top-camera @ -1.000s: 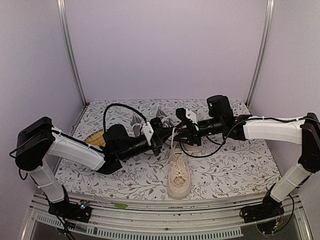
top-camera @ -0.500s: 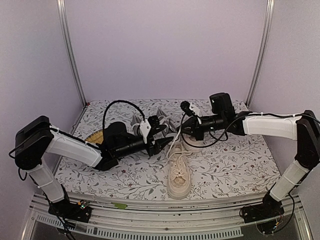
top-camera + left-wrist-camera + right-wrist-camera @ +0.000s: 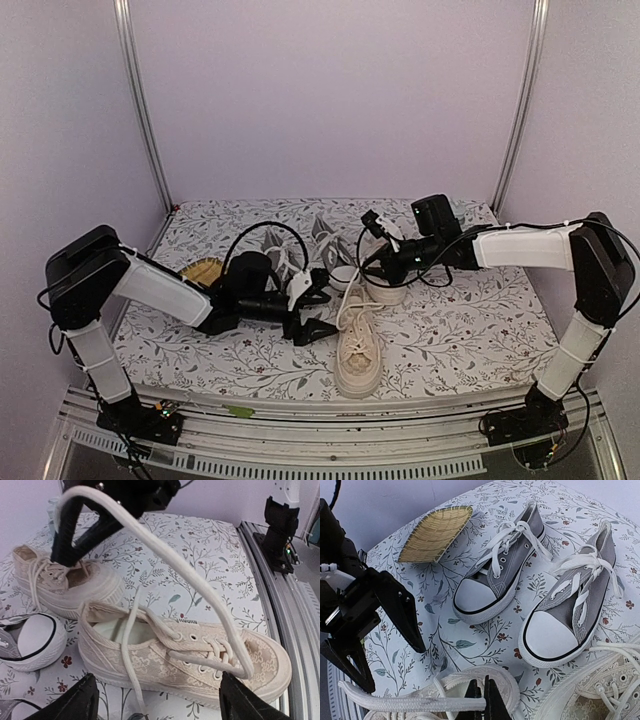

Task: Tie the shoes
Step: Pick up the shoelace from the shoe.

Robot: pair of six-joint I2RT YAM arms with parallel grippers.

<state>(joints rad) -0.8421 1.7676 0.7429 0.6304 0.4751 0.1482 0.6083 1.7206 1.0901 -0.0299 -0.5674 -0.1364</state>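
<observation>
on floral cloth [image 3: 470, 340], right claw [image 3: 481, 699] pinches a flat cream lace [image 3: 410, 700]; left claw [image 3: 322, 312] gapes.

Overhead rear camera faces table [image 3: 470, 330]; close wrist cameras share cream shoe [image 3: 165, 650].

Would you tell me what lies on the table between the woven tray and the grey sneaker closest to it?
Only bare floral tablecloth, as the right wrist view shows; woven tray and grey sneaker lie apart.

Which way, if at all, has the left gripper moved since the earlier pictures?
Yes. The left gripper has dropped mostly straight down toward the table, from high above the near cream sneaker to low beside it.
</observation>
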